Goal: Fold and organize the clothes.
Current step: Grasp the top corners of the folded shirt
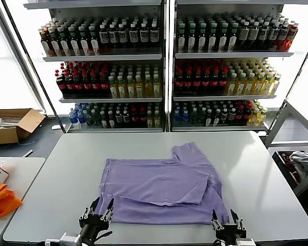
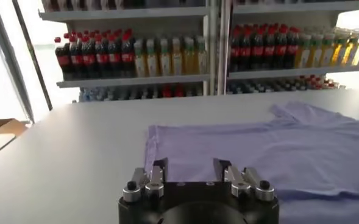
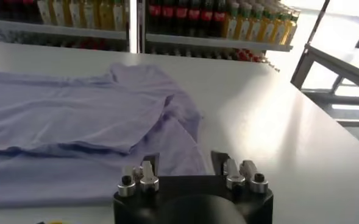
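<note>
The lavender T-shirt (image 1: 161,187) lies on the grey table (image 1: 66,169), plain side up, with its left part folded over the middle and one sleeve sticking out toward the shelves. My left gripper (image 1: 97,214) is open at the shirt's near left corner, just off the hem. My right gripper (image 1: 226,220) is open at the near right corner. The shirt also shows in the left wrist view (image 2: 270,146), ahead of my open left gripper (image 2: 189,170), and in the right wrist view (image 3: 81,122), ahead of my open right gripper (image 3: 185,163).
Shelves of bottles (image 1: 164,66) stand behind the table. An orange bag (image 1: 1,201) lies on a side table at the left. A cardboard box (image 1: 10,125) sits on the floor far left. A grey-white cloth bundle (image 1: 304,161) lies in a bin at the right.
</note>
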Robot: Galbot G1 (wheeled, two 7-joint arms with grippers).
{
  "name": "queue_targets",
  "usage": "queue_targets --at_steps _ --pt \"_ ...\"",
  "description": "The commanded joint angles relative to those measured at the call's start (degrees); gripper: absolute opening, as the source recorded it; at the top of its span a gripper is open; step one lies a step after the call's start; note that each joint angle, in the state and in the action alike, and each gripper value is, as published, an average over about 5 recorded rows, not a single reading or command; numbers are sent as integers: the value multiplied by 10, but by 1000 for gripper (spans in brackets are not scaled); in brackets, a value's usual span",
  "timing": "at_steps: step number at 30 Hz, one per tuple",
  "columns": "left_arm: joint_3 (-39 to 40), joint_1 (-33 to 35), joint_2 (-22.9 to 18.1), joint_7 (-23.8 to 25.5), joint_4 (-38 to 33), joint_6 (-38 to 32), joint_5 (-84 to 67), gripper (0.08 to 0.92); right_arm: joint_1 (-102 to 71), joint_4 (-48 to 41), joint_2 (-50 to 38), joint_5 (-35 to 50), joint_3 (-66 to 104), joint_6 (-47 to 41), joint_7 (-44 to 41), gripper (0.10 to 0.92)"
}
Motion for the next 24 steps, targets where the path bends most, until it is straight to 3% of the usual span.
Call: queue_targets --at_steps 1,5,9,13,18,24 --pt "-2 -76 -22 22 -24 -16 -17 602 59 6 13 27 52 -6 -15 774" --pt "-16 -132 1 54 5 -11 -32 714 155 -44 -13 66 96 -2 -69 819" --pt "-10 -209 42 78 78 -2 -51 804 250 -120 -31 87 103 -9 -143 822" --pt "16 -291 90 95 155 26 -93 821 338 -184 -52 91 60 -23 -165 823" --pt "43 -382 141 122 252 48 -139 823 481 -275 -140 115 -45 -29 -223 823" --pt "66 -452 146 126 352 58 -138 822 570 -367 -142 128 -119 -29 -226 823"
